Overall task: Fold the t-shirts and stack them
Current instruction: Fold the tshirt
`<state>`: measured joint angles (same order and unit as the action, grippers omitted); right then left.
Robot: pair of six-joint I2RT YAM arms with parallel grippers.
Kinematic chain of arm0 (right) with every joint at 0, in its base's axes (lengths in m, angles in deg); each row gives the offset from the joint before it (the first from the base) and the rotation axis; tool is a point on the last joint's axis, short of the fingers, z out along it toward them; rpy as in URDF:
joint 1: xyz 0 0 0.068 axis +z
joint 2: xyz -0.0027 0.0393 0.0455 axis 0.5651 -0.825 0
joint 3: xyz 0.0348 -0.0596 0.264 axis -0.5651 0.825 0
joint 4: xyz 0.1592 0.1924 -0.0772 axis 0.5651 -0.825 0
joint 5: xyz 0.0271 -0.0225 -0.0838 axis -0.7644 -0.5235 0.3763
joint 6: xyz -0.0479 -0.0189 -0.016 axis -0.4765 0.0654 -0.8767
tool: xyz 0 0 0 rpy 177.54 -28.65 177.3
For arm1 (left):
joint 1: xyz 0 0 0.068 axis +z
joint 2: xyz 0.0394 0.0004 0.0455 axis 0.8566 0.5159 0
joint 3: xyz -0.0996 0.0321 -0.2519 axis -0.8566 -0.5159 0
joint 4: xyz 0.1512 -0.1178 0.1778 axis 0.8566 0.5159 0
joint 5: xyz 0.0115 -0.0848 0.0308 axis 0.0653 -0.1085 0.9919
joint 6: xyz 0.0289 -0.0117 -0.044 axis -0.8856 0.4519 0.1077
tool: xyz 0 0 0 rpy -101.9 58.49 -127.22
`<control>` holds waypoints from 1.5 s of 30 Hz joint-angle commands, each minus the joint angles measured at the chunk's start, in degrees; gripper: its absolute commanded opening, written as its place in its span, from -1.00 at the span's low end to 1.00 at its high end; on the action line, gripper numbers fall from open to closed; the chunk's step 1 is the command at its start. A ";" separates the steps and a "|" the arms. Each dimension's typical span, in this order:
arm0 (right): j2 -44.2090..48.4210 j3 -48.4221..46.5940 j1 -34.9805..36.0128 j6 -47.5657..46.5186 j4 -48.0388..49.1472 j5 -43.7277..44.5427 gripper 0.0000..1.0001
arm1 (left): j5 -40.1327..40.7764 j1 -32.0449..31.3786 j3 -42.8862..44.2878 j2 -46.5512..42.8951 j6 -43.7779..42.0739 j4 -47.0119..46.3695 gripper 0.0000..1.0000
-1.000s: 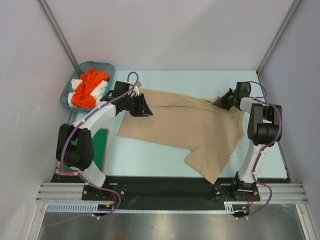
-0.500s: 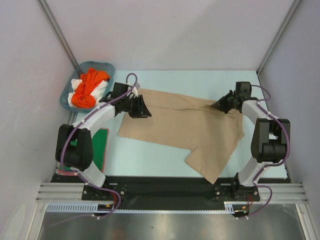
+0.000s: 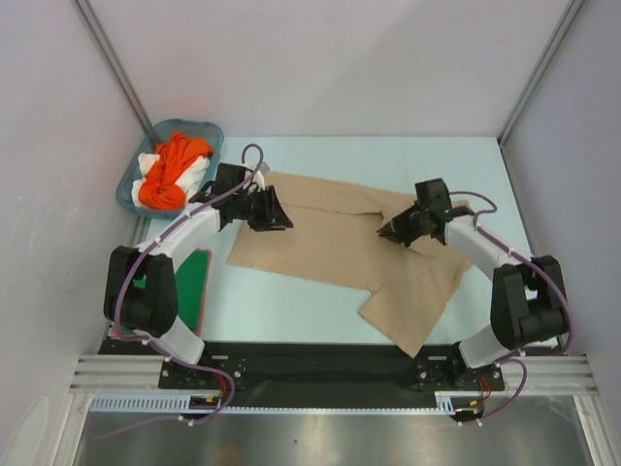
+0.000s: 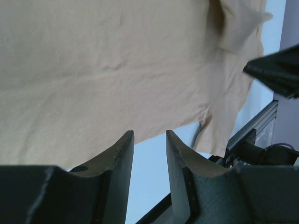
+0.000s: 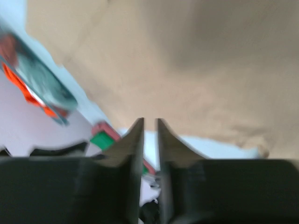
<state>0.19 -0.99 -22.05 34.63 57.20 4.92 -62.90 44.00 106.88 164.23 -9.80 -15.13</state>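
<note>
The plain tan-beige short-sleeved cloth t-shirt lies spread mostly flat across the middle of the pale blue table. Its long edge runs from the far left towards the near right, and one corner reaches down close to the black rail at the front. Near its right end the cloth is rumpled into a shallow fold.

The left gripper hangs over the shirt's far-left part. In the left wrist view its two dark fingers stand apart with nothing between them — only the shirt's edge and bare table show through the gap.

The right gripper is over the rumpled part, right of the shirt's centre. The right wrist view is blurred, but a narrow slit shows between its fingers, and no cloth is in it.

At the far left corner sits a teal plastic basket. It holds a crumpled orange cloth shirt on top of a white one.

Beside the left arm's base, well apart from the tan shirt, lies a flat dark green shirt. A sliver of reddish cloth shows at its near end — how the two overlap I cannot tell.
</note>
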 commanded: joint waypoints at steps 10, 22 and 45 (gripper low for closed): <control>11.47 -1.42 -12.25 -29.04 -12.71 0.63 0.27 | -4.22 -8.52 -1.69 -0.39 5.93 -14.39 0.03; 5.24 3.65 -24.13 -45.44 -9.48 -1.34 -0.17 | 9.04 -25.84 5.60 18.15 19.82 -38.39 -0.17; -4.34 4.27 -26.77 -47.73 -3.50 -6.80 0.04 | 16.52 -27.86 23.54 38.38 14.12 -31.56 -0.13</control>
<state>-2.39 5.19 -48.27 -13.53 50.89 -0.36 -46.82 16.29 127.29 201.50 6.74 -49.12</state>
